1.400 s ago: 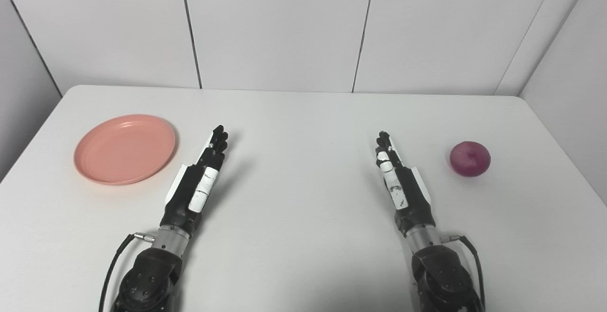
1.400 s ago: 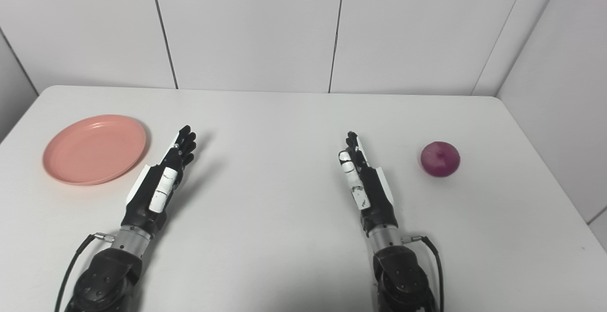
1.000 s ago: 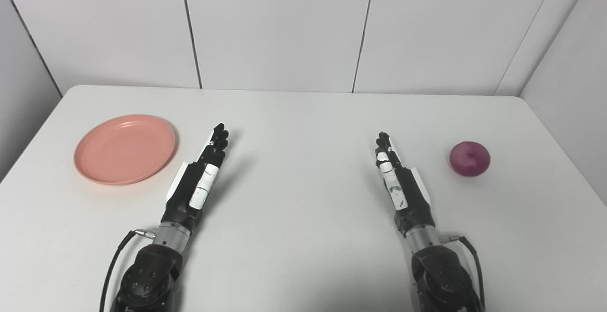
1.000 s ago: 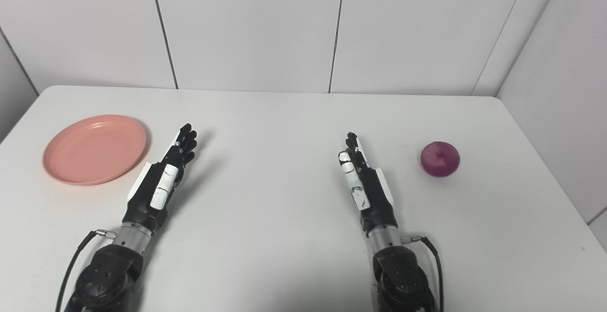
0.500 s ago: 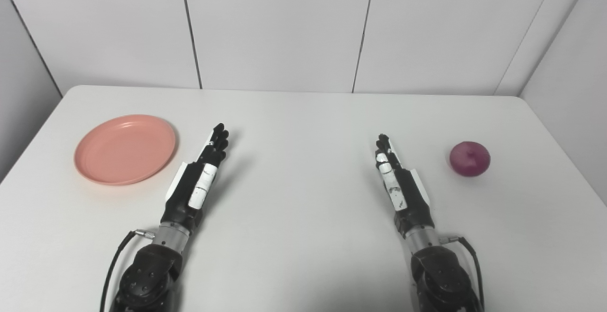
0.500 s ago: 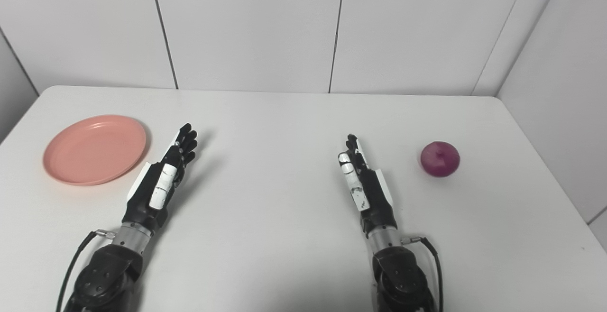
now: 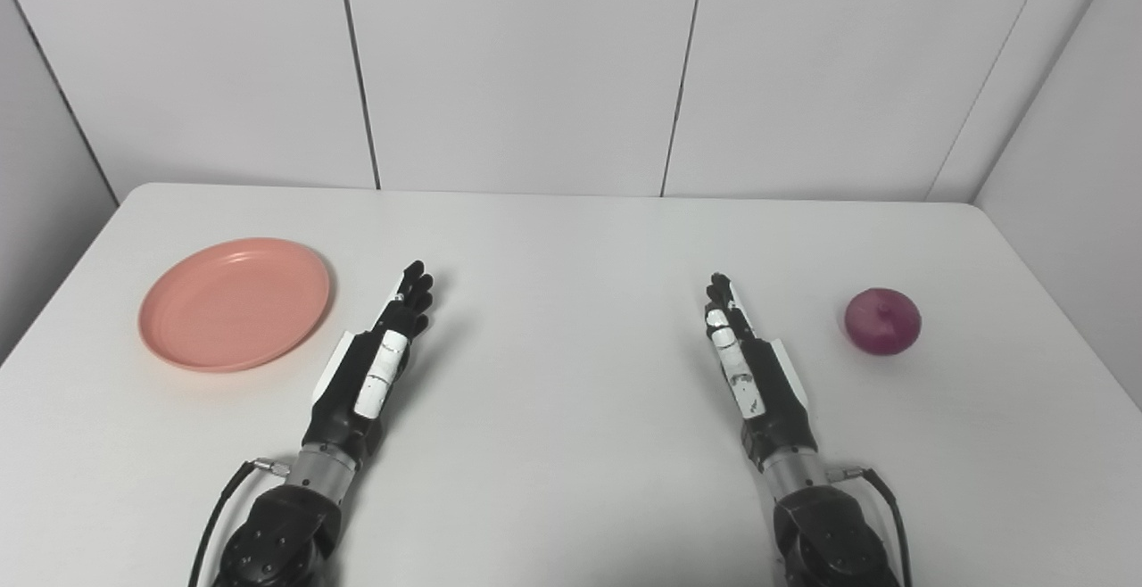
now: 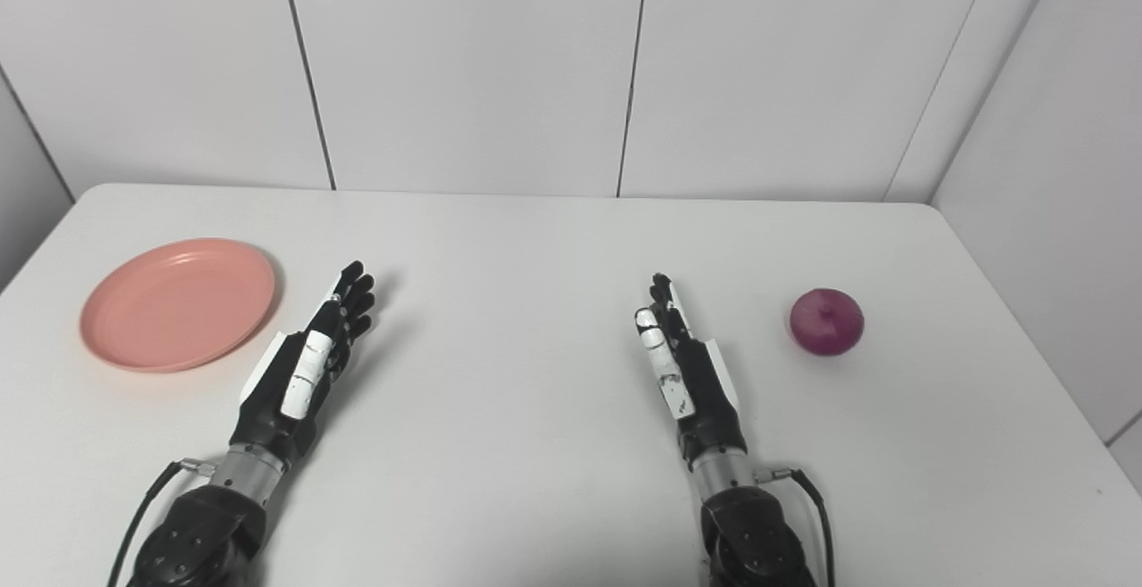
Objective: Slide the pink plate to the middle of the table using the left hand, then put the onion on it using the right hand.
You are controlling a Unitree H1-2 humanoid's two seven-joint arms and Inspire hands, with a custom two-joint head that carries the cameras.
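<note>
Hands lie flat, fingers extended and empty, on the white counter (image 7: 571, 444): left hand (image 7: 375, 364) has the round pink plastic plate (image 7: 235, 303) just to its outer left, right hand (image 7: 754, 368) the purple onion (image 7: 882, 321) farther to its right.

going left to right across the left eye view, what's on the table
plate → left hand → right hand → onion, all apart from one another on the table
</note>
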